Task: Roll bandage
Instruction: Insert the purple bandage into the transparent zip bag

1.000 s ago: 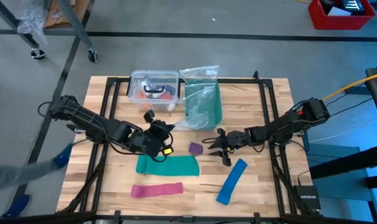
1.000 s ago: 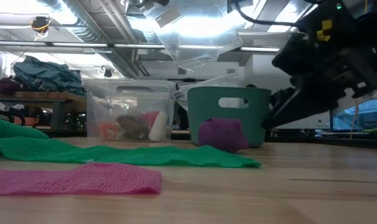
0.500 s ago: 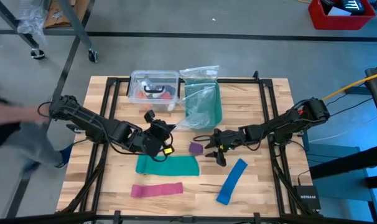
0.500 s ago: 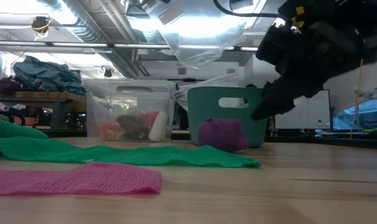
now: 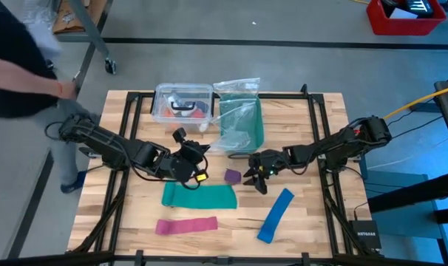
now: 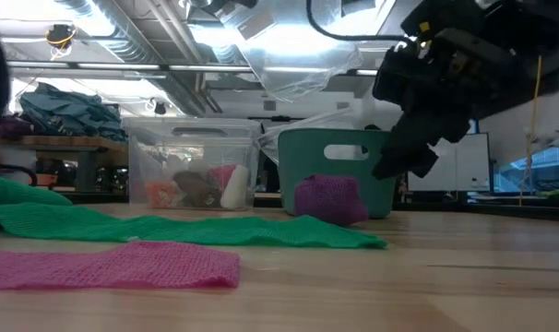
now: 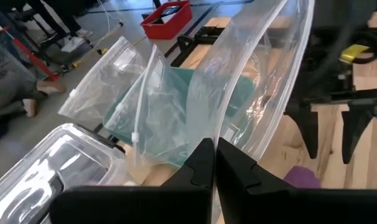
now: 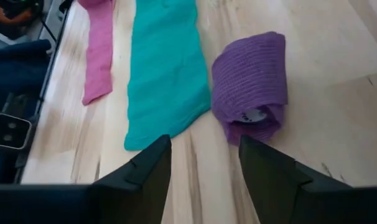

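Observation:
The bandage is a small purple roll [image 5: 232,176] that lies on its side on the wooden table; it also shows in the low view [image 6: 330,199] and in the right wrist view [image 8: 251,84]. My right gripper [image 5: 253,177] is open just to the right of the roll and a little above the table, its fingers pointing at the roll without touching it [image 8: 204,163]. My left gripper [image 5: 200,152] is shut on the clear plastic bag [image 5: 237,100] that sits in the teal bin [image 5: 242,125]. My left gripper pinches the clear plastic bag's lower edge [image 7: 221,127] between its two shut fingers [image 7: 201,171], coming from the table's left. The bag rises from the fingers toward the teal bin, and its film is drawn out in a band.
A clear lidded box [image 5: 183,103] stands at the back beside the bin. A teal cloth [image 5: 199,196], a pink strip [image 5: 185,225] and a blue strip [image 5: 276,214] lie flat near the front. A person [image 5: 17,59] stands off the table's far left corner.
My right gripper has gone toward the table's left edge, close up to the purple roll, which has stayed in place. A person has walked up along the table's left side.

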Controlling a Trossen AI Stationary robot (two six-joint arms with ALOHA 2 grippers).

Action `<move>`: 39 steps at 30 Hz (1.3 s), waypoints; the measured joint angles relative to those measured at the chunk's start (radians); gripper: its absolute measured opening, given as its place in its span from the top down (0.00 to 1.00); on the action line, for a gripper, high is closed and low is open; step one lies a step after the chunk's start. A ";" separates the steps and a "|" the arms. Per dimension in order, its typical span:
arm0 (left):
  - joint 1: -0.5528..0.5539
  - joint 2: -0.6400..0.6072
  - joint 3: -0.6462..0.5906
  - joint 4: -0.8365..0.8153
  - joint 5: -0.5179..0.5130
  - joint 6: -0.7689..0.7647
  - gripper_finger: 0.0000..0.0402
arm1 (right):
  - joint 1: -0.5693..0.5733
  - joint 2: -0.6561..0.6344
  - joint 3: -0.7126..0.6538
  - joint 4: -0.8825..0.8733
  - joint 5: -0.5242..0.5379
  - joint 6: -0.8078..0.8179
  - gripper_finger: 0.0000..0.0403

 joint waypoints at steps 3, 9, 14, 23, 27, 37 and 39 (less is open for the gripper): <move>0.000 0.000 0.000 0.001 0.000 -0.001 1.00 | -0.019 0.000 0.000 0.007 -0.044 0.003 0.53; 0.000 0.000 0.000 0.000 0.000 -0.003 1.00 | -0.031 0.001 0.000 0.047 -0.081 0.004 0.53; 0.002 -0.002 0.000 -0.002 0.000 -0.006 1.00 | -0.030 0.001 0.000 0.056 -0.122 0.012 0.53; 0.019 -0.004 0.000 -0.001 0.000 0.100 1.00 | -0.030 0.001 0.000 -0.031 -0.013 0.065 0.53; 0.044 -0.005 0.000 0.000 -0.001 0.103 1.00 | -0.030 0.003 0.000 -0.026 -0.009 0.070 0.53; 0.084 -0.005 0.000 0.000 -0.001 0.117 1.00 | -0.030 0.049 0.000 0.018 -0.016 0.097 0.53; 0.085 -0.005 0.000 0.000 -0.001 0.128 1.00 | -0.030 0.066 0.000 0.040 -0.016 0.101 0.53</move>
